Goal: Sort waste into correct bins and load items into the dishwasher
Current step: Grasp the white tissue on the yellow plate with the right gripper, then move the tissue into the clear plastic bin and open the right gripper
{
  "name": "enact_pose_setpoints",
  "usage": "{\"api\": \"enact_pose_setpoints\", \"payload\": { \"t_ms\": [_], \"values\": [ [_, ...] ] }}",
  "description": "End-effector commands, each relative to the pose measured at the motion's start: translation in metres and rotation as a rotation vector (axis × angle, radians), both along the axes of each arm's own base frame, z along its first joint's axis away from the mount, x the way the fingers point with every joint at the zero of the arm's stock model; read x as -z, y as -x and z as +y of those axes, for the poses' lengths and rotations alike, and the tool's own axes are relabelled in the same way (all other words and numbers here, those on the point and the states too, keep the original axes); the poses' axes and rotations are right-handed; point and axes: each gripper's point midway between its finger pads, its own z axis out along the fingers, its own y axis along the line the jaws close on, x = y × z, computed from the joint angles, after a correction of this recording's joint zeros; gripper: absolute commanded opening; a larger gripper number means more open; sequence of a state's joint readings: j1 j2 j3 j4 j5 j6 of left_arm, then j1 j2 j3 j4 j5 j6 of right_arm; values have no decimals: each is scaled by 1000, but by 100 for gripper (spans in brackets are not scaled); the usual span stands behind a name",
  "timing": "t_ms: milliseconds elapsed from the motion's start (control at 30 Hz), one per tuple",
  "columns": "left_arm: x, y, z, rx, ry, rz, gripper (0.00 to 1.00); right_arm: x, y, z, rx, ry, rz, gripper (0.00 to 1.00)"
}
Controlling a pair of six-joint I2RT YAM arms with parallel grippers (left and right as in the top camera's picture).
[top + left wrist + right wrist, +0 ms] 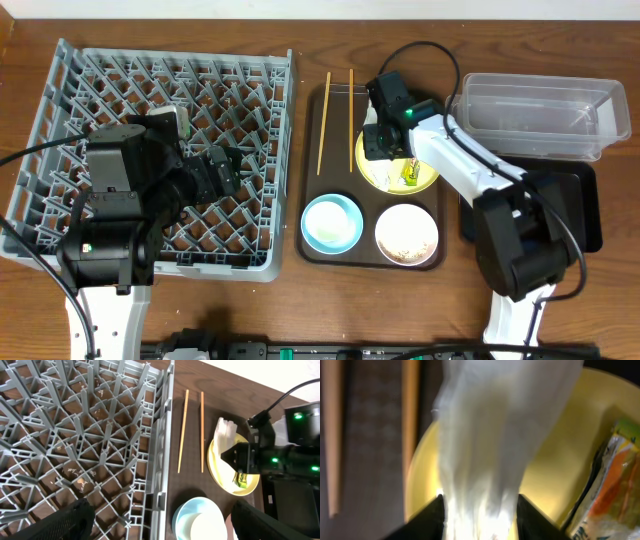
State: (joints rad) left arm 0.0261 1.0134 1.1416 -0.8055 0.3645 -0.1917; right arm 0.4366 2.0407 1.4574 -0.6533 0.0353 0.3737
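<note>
My right gripper (381,140) is over the yellow plate (428,181) and shut on the white napkin (495,435), which hangs between its fingers (480,515). The green-and-yellow wrapper (610,490) lies on the plate's right side (409,177). Two chopsticks (323,120) lie on the brown tray left of the plate. The light-blue bowl (312,228) has a white cup (207,527) in it. The white bowl (407,233) holds food scraps. My left gripper (162,522) is open and empty over the right edge of the grey rack (60,120).
The clear tub (540,115) stands at the back right, with the black tray (585,215) in front of it, partly under my right arm. The brown serving tray (312,250) lies between the rack and the bins.
</note>
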Motion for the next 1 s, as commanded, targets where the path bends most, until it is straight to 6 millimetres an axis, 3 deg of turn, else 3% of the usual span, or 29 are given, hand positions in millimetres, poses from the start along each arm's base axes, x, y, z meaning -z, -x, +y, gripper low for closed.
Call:
{"api": "enact_pose_setpoints", "payload": {
  "t_ms": [0, 133, 167, 300, 600, 800, 967],
  "values": [
    [-7, 0, -1, -2, 17, -13, 92, 9, -5, -5, 81, 22, -2, 29],
    [-7, 0, -1, -2, 17, -12, 92, 10, -5, -6, 85, 23, 3, 11],
    [-7, 0, -1, -2, 17, -13, 92, 9, -5, -6, 85, 23, 3, 2],
    [-7, 0, -1, -2, 17, -13, 92, 1, -5, -5, 84, 7, -4, 1],
    [-7, 0, -1, -2, 17, -13, 92, -102, -18, -22, 128, -92, -208, 1],
    [-7, 0, -1, -2, 17, -13, 92, -148, -19, -47, 180, -123, -297, 1],
    [-7, 0, -1, -2, 17, -13, 92, -174, -17, -111, 442, -113, -339, 1]
  ]
}}
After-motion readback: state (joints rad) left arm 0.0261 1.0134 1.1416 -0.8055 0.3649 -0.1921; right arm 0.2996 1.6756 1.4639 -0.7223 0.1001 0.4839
